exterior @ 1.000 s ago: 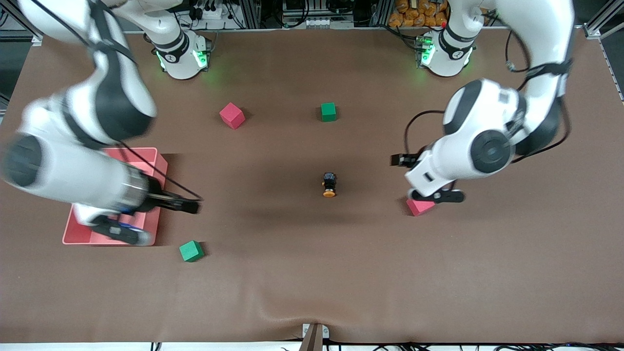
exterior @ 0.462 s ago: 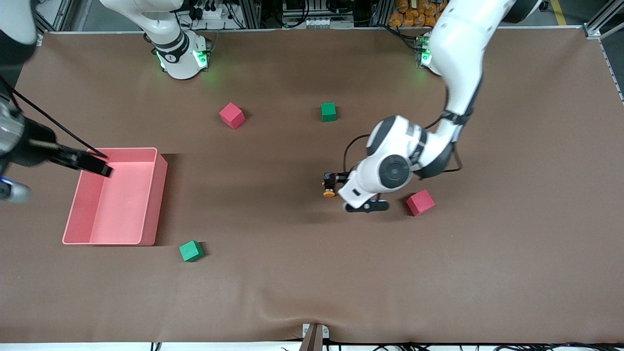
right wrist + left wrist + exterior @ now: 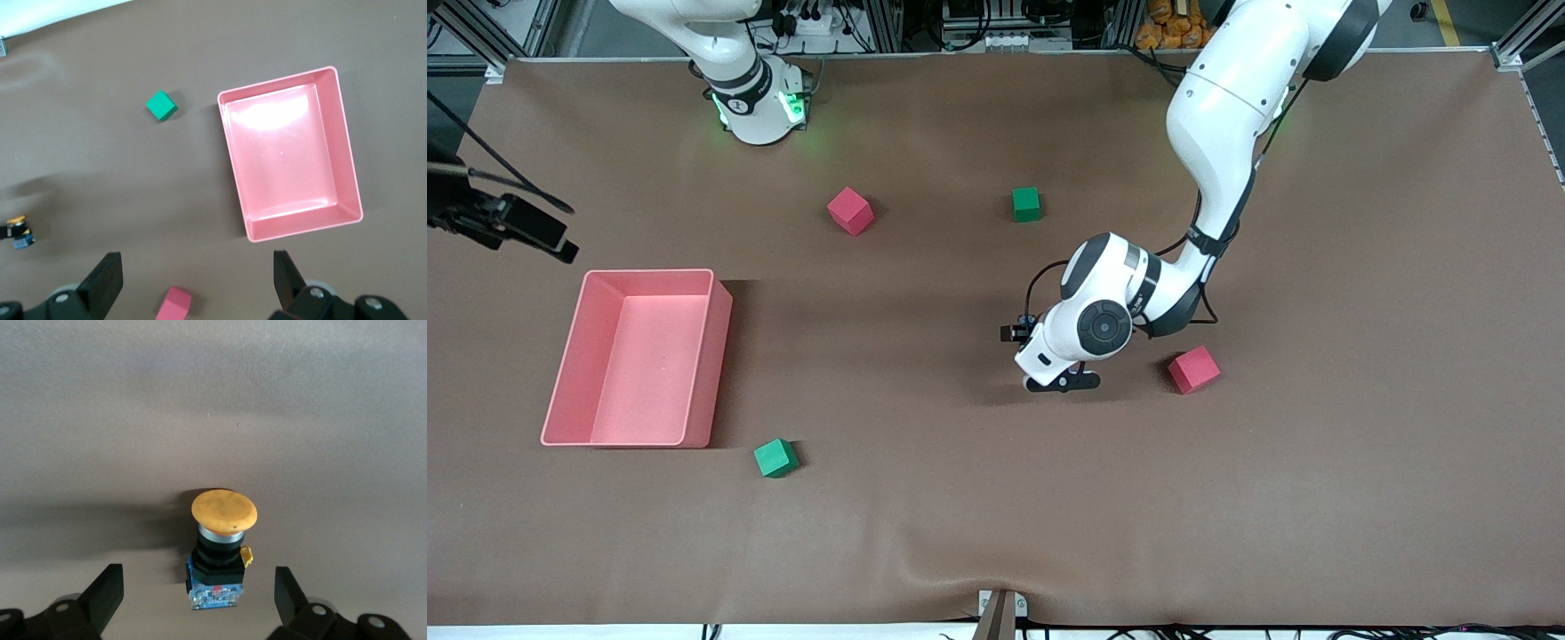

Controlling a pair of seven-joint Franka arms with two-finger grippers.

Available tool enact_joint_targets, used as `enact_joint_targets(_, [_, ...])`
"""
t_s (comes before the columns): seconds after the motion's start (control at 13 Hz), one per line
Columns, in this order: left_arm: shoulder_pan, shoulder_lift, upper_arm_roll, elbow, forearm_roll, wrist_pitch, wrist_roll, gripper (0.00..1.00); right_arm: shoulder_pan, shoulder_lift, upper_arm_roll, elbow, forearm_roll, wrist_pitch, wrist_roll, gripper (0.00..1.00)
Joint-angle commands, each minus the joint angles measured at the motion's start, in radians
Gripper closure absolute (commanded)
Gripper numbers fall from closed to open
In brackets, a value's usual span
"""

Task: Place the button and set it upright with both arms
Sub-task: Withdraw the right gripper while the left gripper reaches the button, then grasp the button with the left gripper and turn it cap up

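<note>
The left gripper (image 3: 193,600) hangs low over the button (image 3: 219,555), its fingers (image 3: 103,593) spread wide with one on each side of the black body and touching nothing. The button lies on its side on the brown table (image 3: 996,498) near the middle, its orange cap pointing away from the gripper; in the front view the left arm (image 3: 1209,133) hides it. Taking the button as the landmark: a pink cube (image 3: 1193,369) sits near it toward the left arm's end of the table, a green cube (image 3: 1026,204) lies farther from the front camera than it, and another pink cube (image 3: 849,211) lies beside that green one, toward the right arm's end. A second green cube (image 3: 775,458) lies nearer the front camera, well apart from the button, just beside the pink tray (image 3: 720,356). The right gripper (image 3: 193,283) waits high over the table near that tray, fingers (image 3: 100,277) open and empty
</note>
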Motion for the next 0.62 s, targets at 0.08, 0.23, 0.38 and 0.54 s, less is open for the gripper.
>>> enact_joint_targets(0.08, [-0.025,0.046,0.007,0.038,-0.016,-0.009,-0.006,0.00,-0.006,-0.145,-0.033,-0.197,-0.012,0.066,-0.108,0.00])
enact_joint_targets(0.23, [-0.031,0.046,0.009,0.037,-0.016,-0.009,-0.001,0.02,-0.009,-0.134,-0.035,-0.171,-0.017,0.066,-0.183,0.00])
enact_joint_targets(0.38, [-0.029,0.046,0.009,0.035,-0.016,-0.009,0.006,0.24,-0.012,-0.104,-0.035,-0.126,-0.029,0.066,-0.232,0.00])
enact_joint_targets(0.54, [-0.026,0.043,0.009,0.034,-0.008,-0.009,0.041,0.45,-0.002,-0.056,-0.032,-0.041,-0.095,0.011,-0.260,0.00])
